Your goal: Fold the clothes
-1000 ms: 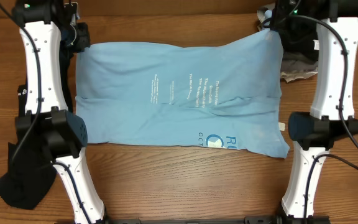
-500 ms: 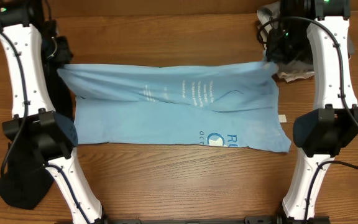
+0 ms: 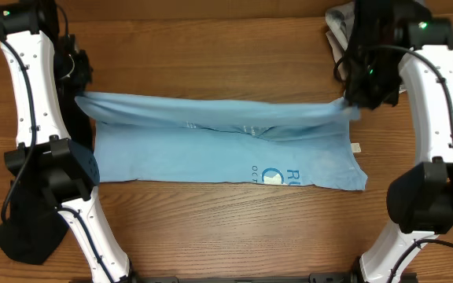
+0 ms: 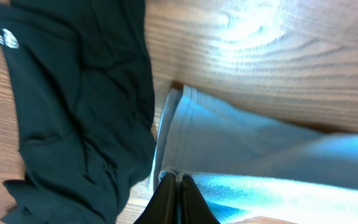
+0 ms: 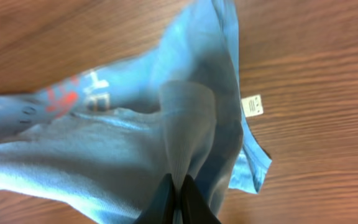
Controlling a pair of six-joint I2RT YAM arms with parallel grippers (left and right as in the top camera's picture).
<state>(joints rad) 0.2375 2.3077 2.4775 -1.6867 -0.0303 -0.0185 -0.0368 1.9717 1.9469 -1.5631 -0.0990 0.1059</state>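
Note:
The light blue T-shirt (image 3: 219,149) lies across the middle of the wooden table with white text and a blue-white logo. Its far edge is lifted and stretched between both grippers. My left gripper (image 3: 80,96) is shut on the shirt's far left corner (image 4: 178,177). My right gripper (image 3: 351,106) is shut on the far right corner (image 5: 180,180). The near half of the shirt rests flat on the table. A black garment (image 4: 73,106) lies beside the left gripper and shows at the lower left of the overhead view (image 3: 22,232).
A grey-white bundle of cloth (image 3: 338,23) sits at the far right corner behind the right arm. A small white tag (image 3: 357,148) lies by the shirt's right edge, also seen in the right wrist view (image 5: 252,105). Bare wood shows in front of the shirt.
Both grippers have lifted the shirt's far edge and carried it toward the near side. The shirt went from being held up by its far edge to folding over itself.

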